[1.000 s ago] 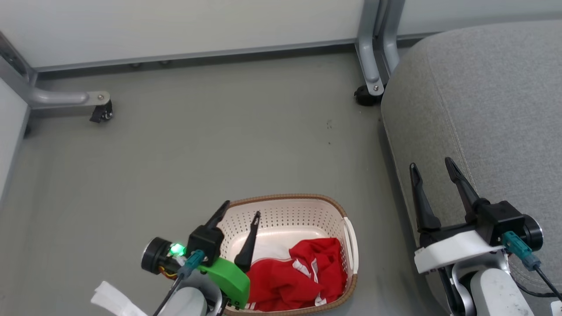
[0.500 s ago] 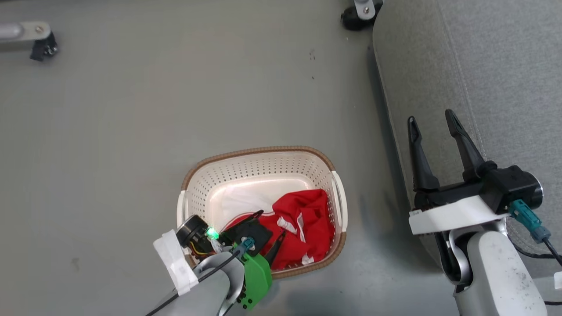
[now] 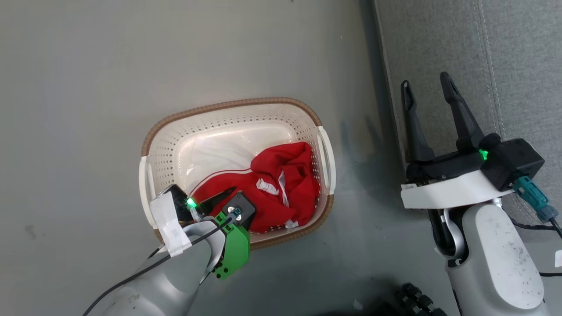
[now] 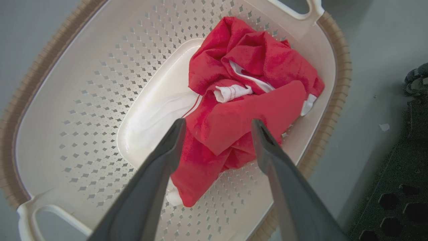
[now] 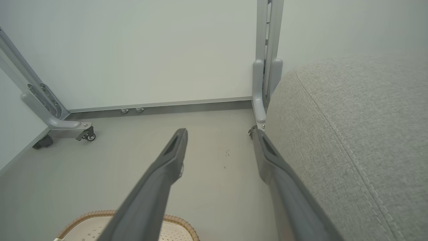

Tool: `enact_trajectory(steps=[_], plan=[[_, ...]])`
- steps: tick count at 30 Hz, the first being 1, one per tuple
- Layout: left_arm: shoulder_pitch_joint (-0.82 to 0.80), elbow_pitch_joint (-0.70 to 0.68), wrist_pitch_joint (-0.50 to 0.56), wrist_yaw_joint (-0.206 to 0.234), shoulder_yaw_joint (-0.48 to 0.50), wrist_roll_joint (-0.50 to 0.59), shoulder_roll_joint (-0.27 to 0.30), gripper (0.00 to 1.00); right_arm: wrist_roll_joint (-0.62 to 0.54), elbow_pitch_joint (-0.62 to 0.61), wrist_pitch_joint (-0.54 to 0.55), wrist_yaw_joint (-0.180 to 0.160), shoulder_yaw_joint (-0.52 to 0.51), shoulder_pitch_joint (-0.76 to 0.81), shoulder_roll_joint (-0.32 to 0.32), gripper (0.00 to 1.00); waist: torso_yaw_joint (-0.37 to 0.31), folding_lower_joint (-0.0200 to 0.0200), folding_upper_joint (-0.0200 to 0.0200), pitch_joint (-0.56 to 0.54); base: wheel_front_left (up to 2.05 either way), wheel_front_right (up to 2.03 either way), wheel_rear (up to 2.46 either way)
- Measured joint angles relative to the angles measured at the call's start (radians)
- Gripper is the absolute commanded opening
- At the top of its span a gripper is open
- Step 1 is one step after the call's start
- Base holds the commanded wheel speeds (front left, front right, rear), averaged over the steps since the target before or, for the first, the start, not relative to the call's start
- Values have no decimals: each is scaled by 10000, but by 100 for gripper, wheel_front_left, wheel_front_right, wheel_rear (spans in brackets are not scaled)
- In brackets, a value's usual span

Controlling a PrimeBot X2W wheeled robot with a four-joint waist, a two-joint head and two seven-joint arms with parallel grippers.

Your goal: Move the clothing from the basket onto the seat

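Head view: large grey woven-fabric upholstered seat [image 3: 518, 48], stitched seams showing. It lies on the outer side of the right hand [image 3: 424, 80], and its rounded edge runs under that hand's fingers. Grey floor [image 3: 88, 87] takes up the rest.

Cream-white perforated plastic basket [image 3: 228, 104], rounded rectangle with a brown braided rim and white side handles. It stands on the floor, inward of the right hand and apart from the seat.

Bright red soft clothing [image 3: 281, 175] with white trim, bunched up and all inside the basket. None of it is on the seat. It fills the end of the basket nearer the seat, and bare white bottom shows on the other side.

Left wrist view: left hand [image 4: 218, 122] is coming down above the basket, released, with its two dark fingers spread wide. A fold of the red clothing lies between and ahead of the tips. Cannot tell whether the tips touch the fabric.

Right wrist view: right hand is released and empty, fingers well apart and held above the floor. The seat is at its right finger, and the basket rim shows low beneath its left finger. White wall panel [image 5: 150, 50] and grey metal frame leg [image 5: 264, 67] lie straight ahead.
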Motion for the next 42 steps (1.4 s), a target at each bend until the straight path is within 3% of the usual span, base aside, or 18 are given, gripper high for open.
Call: enact_trajectory(steps=[12, 28, 29, 30, 31, 33, 35, 37, 42], plan=[[-517, 932, 13, -2, -566, -8, 431, 100, 546, -265, -19, 0, 253, -351, -2, 100, -889, -1, 0, 1395, 0, 0, 0], [-1461, 1206, 382, 153, -556, -255, 1087, 100, 1197, -405, -25, 0, 472, -481, -2, 100, -1824, -1, 0, 2596, 0, 0, 0], [-1476, 1221, 416, 155, -535, -280, 1122, 88, 1220, -405, -25, 0, 474, -494, -2, 100, -1871, -1, 0, 2639, 0, 0, 0], [-1483, 1235, 430, 174, -518, -326, 1139, 69, 1248, -410, -25, 0, 476, -501, -2, 100, -1917, -1, 0, 2674, 0, 0, 0], [-1487, 1248, 451, 234, -504, -362, 1141, 63, 1269, -410, -25, 0, 485, -502, -2, 100, -1962, -1, 0, 2701, 0, 0, 0], [-1490, 1252, 453, 238, -479, -439, 1116, 64, 1327, -428, -25, 0, 487, -505, -2, 100, -2033, -1, 0, 2741, 0, 0, 0], [-1493, 1260, 462, 238, -472, -456, 1101, 44, 1348, -449, -25, 0, 485, -515, -2, 100, -2083, -1, 0, 2787, 0, 0, 0], [-1496, 1279, 479, 242, -408, -627, 1101, 0, 1384, -479, -25, 0, 477, -531, -2, 100, -2128, -1, 0, 2837, 0, 0, 0], [-1528, 1292, 403, 280, -357, -782, 1060, 0, 1388, -468, -25, 0, 405, -540, -2, 100, -2149, -1, 0, 2874, 0, 0, 0]])
